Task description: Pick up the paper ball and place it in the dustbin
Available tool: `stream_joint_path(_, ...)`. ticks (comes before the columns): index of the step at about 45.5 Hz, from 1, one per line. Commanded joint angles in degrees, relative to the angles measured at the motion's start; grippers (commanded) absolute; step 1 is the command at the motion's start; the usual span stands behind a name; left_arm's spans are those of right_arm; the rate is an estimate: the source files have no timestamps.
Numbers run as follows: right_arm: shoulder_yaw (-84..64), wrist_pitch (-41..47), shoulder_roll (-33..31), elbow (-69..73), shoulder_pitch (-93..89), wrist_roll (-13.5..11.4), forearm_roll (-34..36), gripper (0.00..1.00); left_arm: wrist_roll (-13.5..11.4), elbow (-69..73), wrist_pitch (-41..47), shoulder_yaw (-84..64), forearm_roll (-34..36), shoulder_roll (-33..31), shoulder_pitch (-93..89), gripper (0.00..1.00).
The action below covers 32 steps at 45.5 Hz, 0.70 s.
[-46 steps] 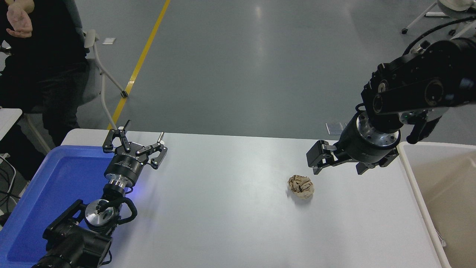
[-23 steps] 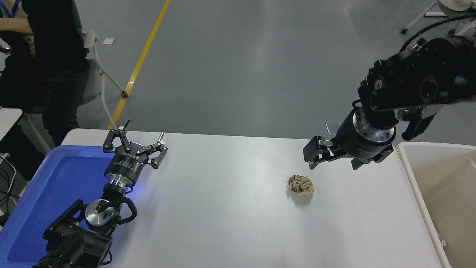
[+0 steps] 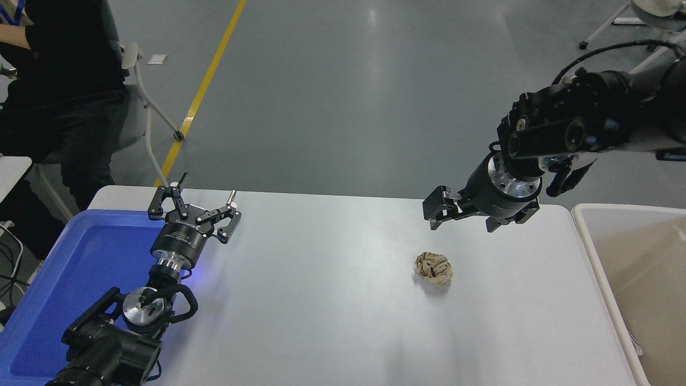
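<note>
The paper ball (image 3: 433, 268), a crumpled tan wad, lies on the white table (image 3: 321, 300) right of the middle. My right gripper (image 3: 464, 216) hangs in the air above the table's far edge, up and to the right of the ball and not touching it. Its jaws stand apart and hold nothing. The dustbin (image 3: 590, 252), beige with a pale thick rim, stands at the table's right end, partly cut off by the picture's edge. My left gripper (image 3: 207, 188) is parked open at the lower left, by the blue tray.
A bright blue tray (image 3: 80, 268) stands at the table's left end under the left arm. A person in dark clothes (image 3: 64, 80) sits on a chair at the far left, beyond the table. Grey floor with a yellow line lies behind.
My right gripper has risen and drawn back up and left, away from the ball toward the table's far edge. The ball and left arm have not moved. The person's hand dropped from view.
</note>
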Motion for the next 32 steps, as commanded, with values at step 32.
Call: stream_joint_path(32, 2.97, -11.10, 1.07, -35.71, -38.33, 0.61, -1.37, 1.00, 0.00, 0.00, -0.03, -0.02, 0.02, 0.00, 0.00, 0.99)
